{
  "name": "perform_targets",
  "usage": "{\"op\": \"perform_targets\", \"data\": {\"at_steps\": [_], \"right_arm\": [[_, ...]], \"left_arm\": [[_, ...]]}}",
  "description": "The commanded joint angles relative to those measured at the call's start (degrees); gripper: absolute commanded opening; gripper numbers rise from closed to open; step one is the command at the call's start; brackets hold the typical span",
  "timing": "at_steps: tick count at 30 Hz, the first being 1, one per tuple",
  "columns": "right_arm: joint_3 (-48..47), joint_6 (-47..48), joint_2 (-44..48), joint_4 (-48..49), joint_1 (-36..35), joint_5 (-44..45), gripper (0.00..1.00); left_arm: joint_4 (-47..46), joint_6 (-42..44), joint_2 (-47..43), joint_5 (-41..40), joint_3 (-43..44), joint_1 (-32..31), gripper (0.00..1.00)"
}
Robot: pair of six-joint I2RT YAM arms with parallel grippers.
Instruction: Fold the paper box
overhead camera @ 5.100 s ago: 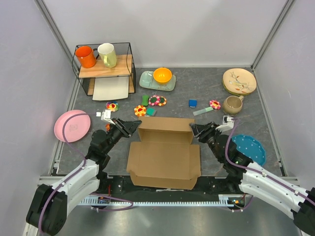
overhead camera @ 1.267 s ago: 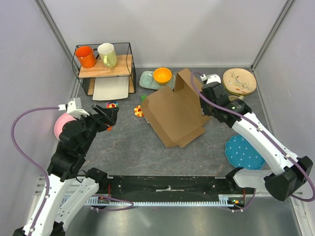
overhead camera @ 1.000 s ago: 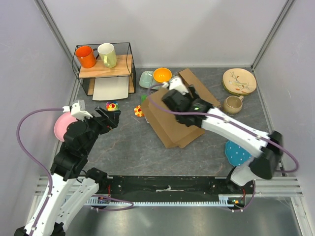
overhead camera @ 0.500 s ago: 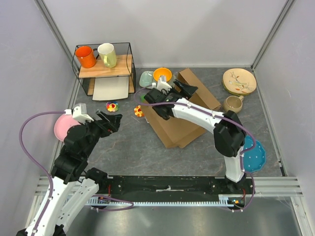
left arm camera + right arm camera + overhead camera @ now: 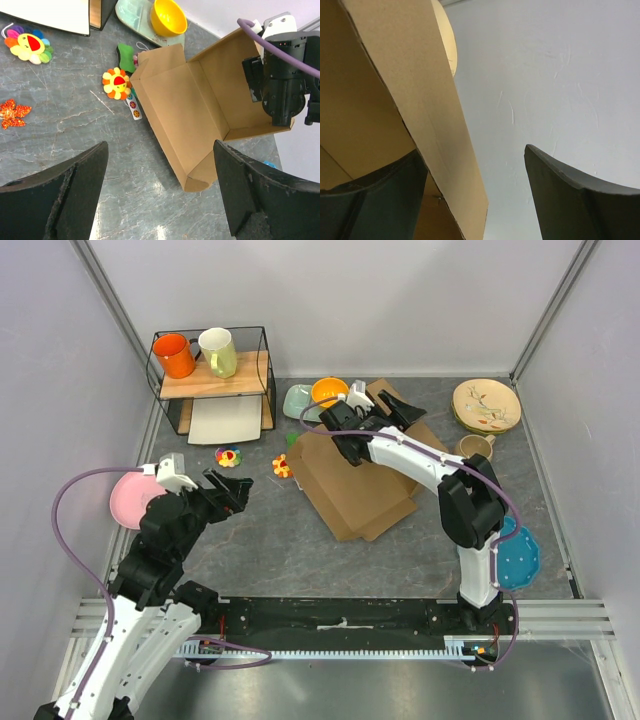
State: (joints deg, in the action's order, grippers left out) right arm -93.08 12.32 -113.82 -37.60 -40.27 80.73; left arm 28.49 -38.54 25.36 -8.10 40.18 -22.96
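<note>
The paper box [image 5: 345, 475] is a brown cardboard mailer lying askew in the middle of the table, partly folded, with its far flap [image 5: 405, 430] raised. In the left wrist view the paper box [image 5: 175, 110] shows its open inside. My right gripper [image 5: 406, 408] reaches over the box's far edge, jaws open. In the right wrist view a cardboard panel [image 5: 415, 85] stands between the fingers of the right gripper [image 5: 472, 150]; the right finger [image 5: 580, 200] is clear of it. My left gripper [image 5: 232, 496] hovers open to the left of the box, with nothing between the fingers of the left gripper [image 5: 160, 200].
A wire rack [image 5: 212, 380] at the back left holds an orange mug and a cream mug, with a white sheet [image 5: 222, 420] under it. A pink plate [image 5: 135, 500], a yellow bowl [image 5: 329, 392], flower toys [image 5: 229, 456], a beige plate [image 5: 487, 403], a beige mug [image 5: 470, 447] and a teal plate [image 5: 518, 555] surround the box.
My right gripper has moved back and to the right across the box, to its far flap, and its jaws have widened. The left arm has drifted slightly left and upward.
</note>
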Motion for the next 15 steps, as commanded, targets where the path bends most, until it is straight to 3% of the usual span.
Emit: {"op": "perform_targets", "data": {"at_steps": [1,5,8,9,12,15], "right_arm": [[-2.0,-0.8,-1.4,-0.7,0.6,-1.4,0.81],[-2.3,-2.5,-1.6,-1.9,0.4,-2.2,0.73],[-2.2,-2.9,-1.3,-2.2,0.3,-2.5,0.60],[-2.3,-3.2,-1.2,-2.3,0.3,-2.6,0.51],[-1.8,-3.5,-0.8,-2.4,0.3,-2.9,0.33],[-1.2,-3.7,-0.7,-2.5,0.5,-3.1,0.21]], "left_arm": [[-2.2,-0.3,-0.7,1.2,-0.5,-0.1,0.92],[-2.2,0.0,-0.9,1.0,-0.6,0.0,0.92],[-2.2,0.0,-1.0,1.2,-1.0,-0.1,0.92],[-2.2,0.0,-1.0,1.2,-1.0,-0.1,0.92],[-2.5,-0.6,-1.0,1.5,-1.3,0.0,0.92],[-2.7,-1.0,-0.8,1.9,-1.5,0.0,0.92]]}}
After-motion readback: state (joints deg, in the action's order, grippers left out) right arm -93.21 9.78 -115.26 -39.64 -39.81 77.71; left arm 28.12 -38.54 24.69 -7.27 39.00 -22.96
